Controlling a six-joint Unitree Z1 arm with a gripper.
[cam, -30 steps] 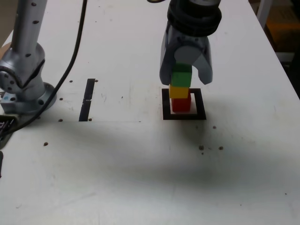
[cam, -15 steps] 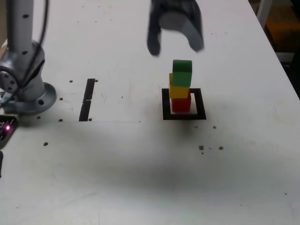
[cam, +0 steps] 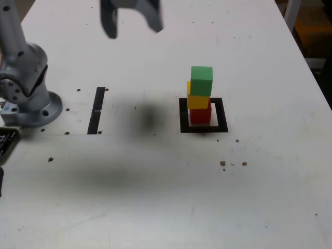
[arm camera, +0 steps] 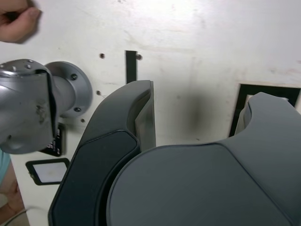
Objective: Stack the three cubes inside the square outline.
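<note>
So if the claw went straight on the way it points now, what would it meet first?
Probably the bare white table: between the open claw's fingers the wrist view shows only tabletop, with the square outline off beside it. Depth is hard to judge.

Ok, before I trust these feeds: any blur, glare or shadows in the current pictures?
Exterior view: the gripper is motion-smeared and cut off by the top edge, while the cube stack looks crisp; a soft dark shadow lies on the table between the black strips and the stack. Wrist view: similar soft shadow between the jaws, pale glare near the picture's top.
</note>
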